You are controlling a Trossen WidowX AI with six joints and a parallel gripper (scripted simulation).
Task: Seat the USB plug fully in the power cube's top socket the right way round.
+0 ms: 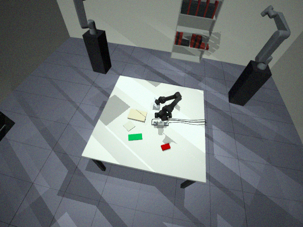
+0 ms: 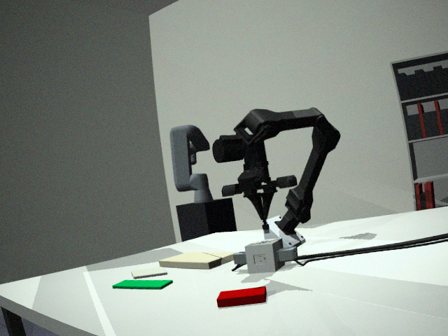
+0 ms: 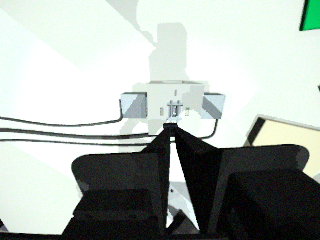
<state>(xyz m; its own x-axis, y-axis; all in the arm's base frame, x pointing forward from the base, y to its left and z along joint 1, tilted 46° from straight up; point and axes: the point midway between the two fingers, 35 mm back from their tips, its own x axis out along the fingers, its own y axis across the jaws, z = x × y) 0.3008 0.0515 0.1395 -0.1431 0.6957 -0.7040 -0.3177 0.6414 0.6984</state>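
Gripper (image 2: 264, 225) hangs vertically above the power cube (image 2: 262, 255), its fingers pinched almost together on a small dark object at their tips, judged to be the USB plug (image 2: 265, 227). Plug is lifted out of the socket and held in the air just above the cube's top face; a gap shows between plug and cube in the exterior view. Wrist view confirms the alignment: fingertips converge directly over the top socket (image 3: 174, 107), with the cube's side plugs to either side and their cables (image 3: 60, 131) running off to one edge.

Assessment: the plug is held clear of the socket so it can be presented the right way round before being pressed down; the vertical posture suits a straight downward insertion. Actual orientation of the plug cannot be read at this size.

Surroundings: red block (image 2: 241, 296), green card (image 2: 142, 284) and beige board (image 2: 191, 260) lie on the table (image 2: 361, 289), well apart from the cube. Cables trail toward the table edge, away from the arm's base, a snag risk on retreat
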